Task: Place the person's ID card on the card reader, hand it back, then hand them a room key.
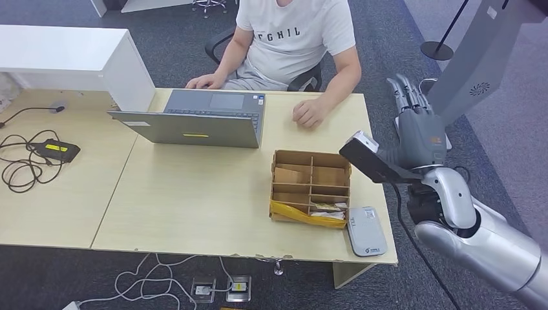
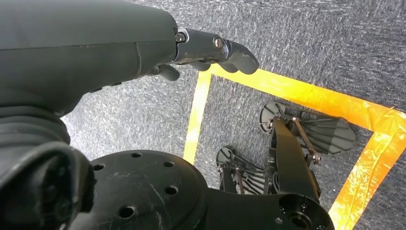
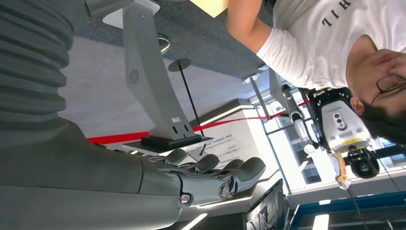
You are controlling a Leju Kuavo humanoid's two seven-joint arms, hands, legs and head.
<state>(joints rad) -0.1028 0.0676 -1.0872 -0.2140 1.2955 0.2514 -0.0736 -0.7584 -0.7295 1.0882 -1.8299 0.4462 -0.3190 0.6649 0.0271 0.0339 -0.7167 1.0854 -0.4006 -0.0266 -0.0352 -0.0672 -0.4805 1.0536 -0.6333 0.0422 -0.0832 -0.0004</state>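
A person (image 1: 291, 39) in a white T-shirt sits behind the wooden desk (image 1: 194, 200), with one fist (image 1: 309, 113) on the desktop and the other hand (image 1: 205, 81) by the laptop. I cannot make out an ID card. A grey-white card reader (image 1: 366, 231) lies at the desk's front right corner. Beside it is a compartmented cardboard box (image 1: 311, 155) holding a yellow packet (image 1: 304, 214) and small cards (image 1: 326, 208). My right hand (image 1: 413, 126) is raised off the desk's right edge, fingers straight and apart (image 3: 215, 177), holding nothing. My left hand (image 2: 210, 52) hangs over the floor, empty.
An open grey laptop (image 1: 200, 119) stands mid-desk before the person. A white raised counter (image 1: 71, 55) sits at the back left, with a black device and coiled cables (image 1: 57, 150) below it. A grey stand (image 1: 481, 58) rises right of my right hand. Yellow tape (image 2: 297, 96) marks the carpet.
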